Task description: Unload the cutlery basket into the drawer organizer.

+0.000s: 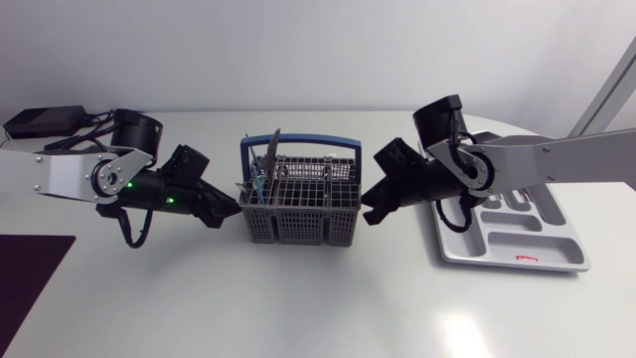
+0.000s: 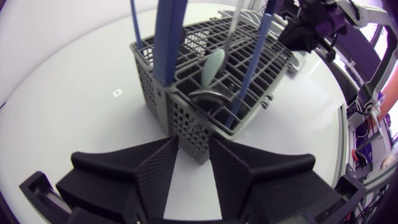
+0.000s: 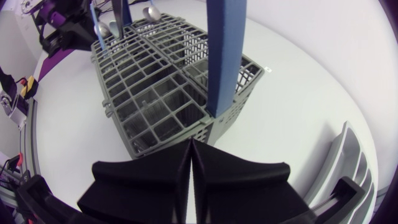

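**A:** Big picture first: the white table (image 1: 318, 308) has a wide bare stretch along its near side. Only a dark mat (image 1: 30, 268) sits at the near left corner.

**B:** And the arms come in from both sides. The left arm (image 1: 75, 174) and right arm (image 1: 556, 159) both angle in toward the middle.

**A:** The drawer organizer (image 1: 477, 257) lies flat on the right, partly under the right arm and well apart from the basket.

**B:** The cutlery basket (image 1: 298, 229) stands upright mid-table with its blue handle (image 1: 298, 142) raised. There's free table ahead of its long near wall.

**A:** Its ends are crowded, though. The left gripper (image 2: 194, 149) is low at the left end, fingers parted with a narrow gap. The basket's corner sits right at that gap, and I can't tell if it touches.

**B:** The right gripper (image 3: 191, 146) is closed tight, finger against finger, holding nothing. Its tip is just beside the right end wall, below the handle's foot.

**A:** Smallest now, the cutlery (image 1: 260, 174) is bunched in the left-end compartments. A pale spoon (image 2: 213, 64) stands bowl-up there.
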